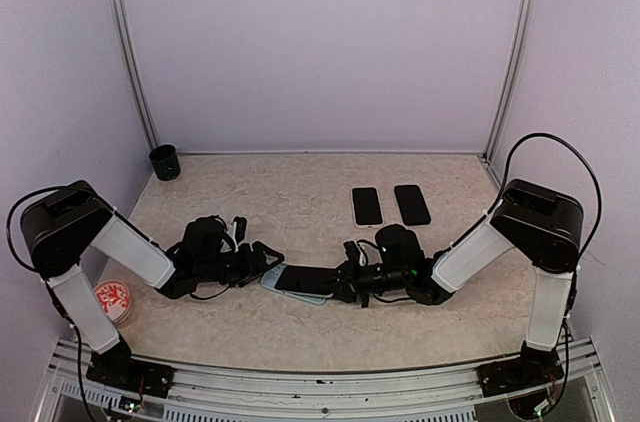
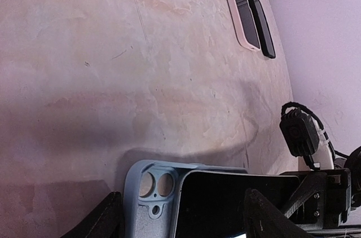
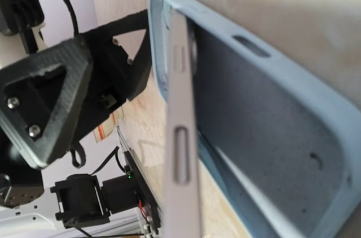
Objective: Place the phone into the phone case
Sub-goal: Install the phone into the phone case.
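While the top external view looks down on the worktop (image 1: 300, 192), the light blue phone case (image 1: 271, 280) lies flat between the two arms, with the dark phone (image 1: 305, 279) over it. The left gripper (image 1: 268, 260) sits at the case's left end and the right gripper (image 1: 352, 280) at its right end, on the phone. Two spare phones (image 1: 367, 206) lie side by side well behind the case. A black cup (image 1: 164, 162) stands far behind and left of it, and a round red-and-white object (image 1: 113, 300) lies well to its left.

From the left wrist, the case's camera-hole end (image 2: 152, 187) faces the lens, and the phone (image 2: 237, 198) overlaps the case without reaching that end. The left gripper (image 2: 183, 194) is spread wide, one finger on each side of the case; whether they touch it I cannot tell.

From the right wrist, the phone (image 3: 179, 136) is tilted, its silver edge raised above the case's grey lining (image 3: 271, 125). The left gripper's fingers (image 3: 56, 97) stand at the case's far end. The right gripper's own fingers do not show, but they pinch the phone.
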Controlling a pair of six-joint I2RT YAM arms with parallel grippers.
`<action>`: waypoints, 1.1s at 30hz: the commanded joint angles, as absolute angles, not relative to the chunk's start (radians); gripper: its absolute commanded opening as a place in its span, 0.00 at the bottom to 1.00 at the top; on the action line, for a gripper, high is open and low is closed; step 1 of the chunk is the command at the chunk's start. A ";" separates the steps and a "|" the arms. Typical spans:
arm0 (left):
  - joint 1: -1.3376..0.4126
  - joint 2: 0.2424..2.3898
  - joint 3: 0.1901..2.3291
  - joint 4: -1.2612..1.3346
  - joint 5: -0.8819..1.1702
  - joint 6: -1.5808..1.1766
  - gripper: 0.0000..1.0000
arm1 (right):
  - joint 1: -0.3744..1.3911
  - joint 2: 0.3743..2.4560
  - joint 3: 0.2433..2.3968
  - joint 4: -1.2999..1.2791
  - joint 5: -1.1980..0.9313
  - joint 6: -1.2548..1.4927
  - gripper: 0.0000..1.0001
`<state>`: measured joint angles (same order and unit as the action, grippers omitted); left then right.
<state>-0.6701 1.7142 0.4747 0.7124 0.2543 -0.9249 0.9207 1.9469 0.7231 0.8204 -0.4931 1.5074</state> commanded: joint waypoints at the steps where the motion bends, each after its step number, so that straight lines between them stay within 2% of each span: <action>1: -0.706 1.758 0.492 0.745 0.341 -0.951 0.71 | 0.925 1.980 0.758 0.778 -0.480 1.513 0.00; 10: -0.731 1.758 0.482 0.749 0.347 -0.971 0.70 | 0.925 2.031 0.795 0.816 -0.469 1.549 0.00; 22: -0.785 1.636 0.501 0.591 0.236 -1.007 0.71 | 0.937 2.072 0.828 0.816 -0.417 1.576 0.00; 27: -0.784 1.601 0.498 0.576 0.221 -0.981 0.71 | 0.935 2.115 0.849 0.876 -0.492 1.554 0.00; 33: -0.767 1.651 0.492 0.621 0.253 -0.974 0.71 | 0.915 2.125 0.885 0.801 -0.617 1.450 0.00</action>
